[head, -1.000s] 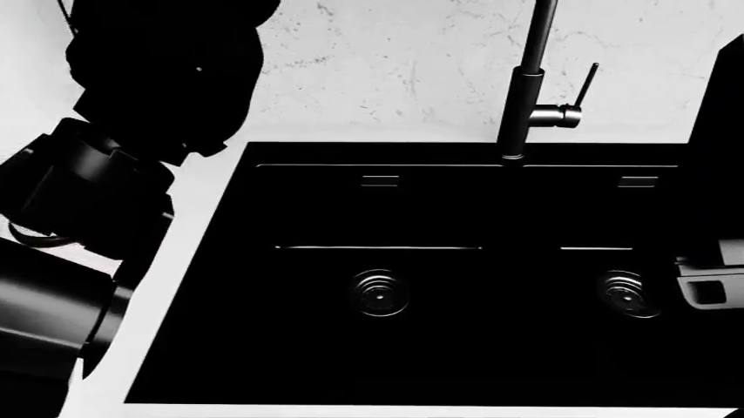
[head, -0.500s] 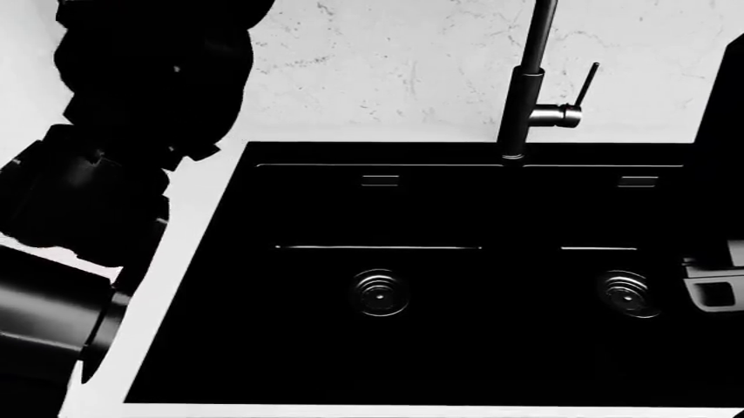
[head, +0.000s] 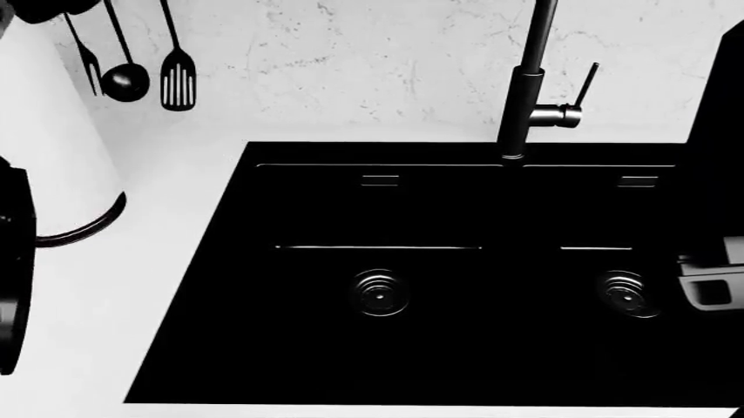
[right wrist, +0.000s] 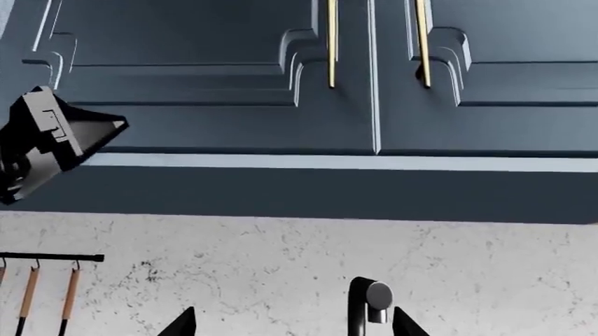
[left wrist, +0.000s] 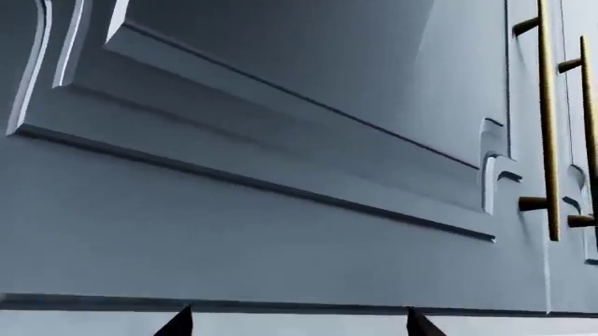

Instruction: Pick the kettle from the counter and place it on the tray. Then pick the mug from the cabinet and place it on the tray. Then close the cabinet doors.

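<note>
A tall pale tapered body with a dark base ring [head: 58, 148] stands on the white counter [head: 152, 287] left of the black double sink [head: 465, 287]. It looks like the kettle, but its handle and lid are cut off. My left gripper [left wrist: 297, 326] is open and empty, raised close under the blue-grey cabinet doors [left wrist: 280, 140]. It also shows in the right wrist view [right wrist: 56, 140]. My right gripper [right wrist: 291, 326] is open and empty, facing the wall and the shut cabinet doors [right wrist: 374, 105]. The tray and the mug are out of view.
A dark faucet [head: 529, 78] rises behind the sink and shows in the right wrist view [right wrist: 369, 308]. Utensils [head: 139, 61] hang on the marbled wall. The doors carry brass bar handles [left wrist: 545, 119]. Part of my left arm [head: 10, 270] is at the left edge.
My left arm has lifted up out of the head view's upper left. That uncovered the hanging utensils and the pale kettle-like body. The right arm has not moved.
</note>
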